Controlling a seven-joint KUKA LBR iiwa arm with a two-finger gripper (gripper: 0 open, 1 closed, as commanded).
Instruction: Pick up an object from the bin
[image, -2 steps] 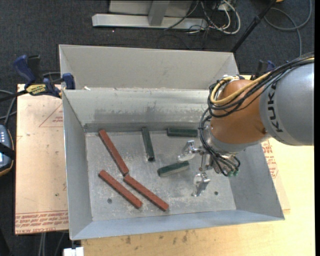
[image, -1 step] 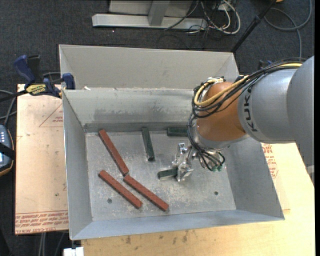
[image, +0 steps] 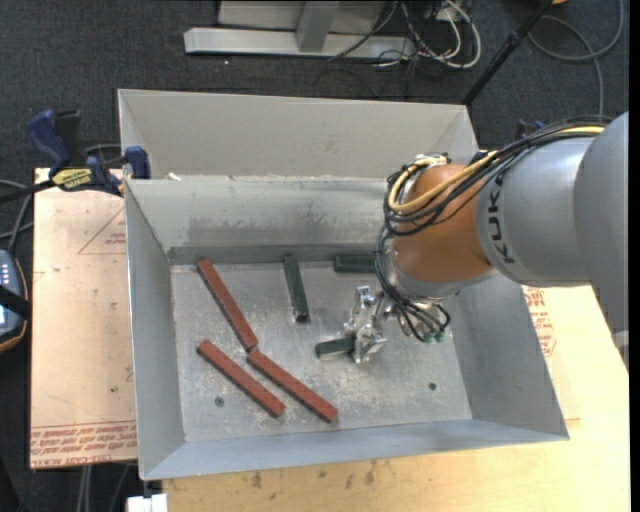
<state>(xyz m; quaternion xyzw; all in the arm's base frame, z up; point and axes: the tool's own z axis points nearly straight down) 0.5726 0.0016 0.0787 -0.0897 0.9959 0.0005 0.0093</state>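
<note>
Fingers (image: 371, 340) of the two-finger gripper (image: 360, 345) are seen closed in narrowly on the right end of a short dark green block (image: 333, 349), which is lying flat on the floor of the grey metal bin (image: 150, 300), right of centre. Off to the left, three long reddish-brown flat strips (image: 226, 304) are spread out, and a slim dark green bar (image: 295, 288) is laid near the back wall.

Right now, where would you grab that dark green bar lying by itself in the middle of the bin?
Take the dark green bar around its middle, from straight above, pinching its two long sides. It lies flat with nothing crowding either side, so that probably suits best.
</note>
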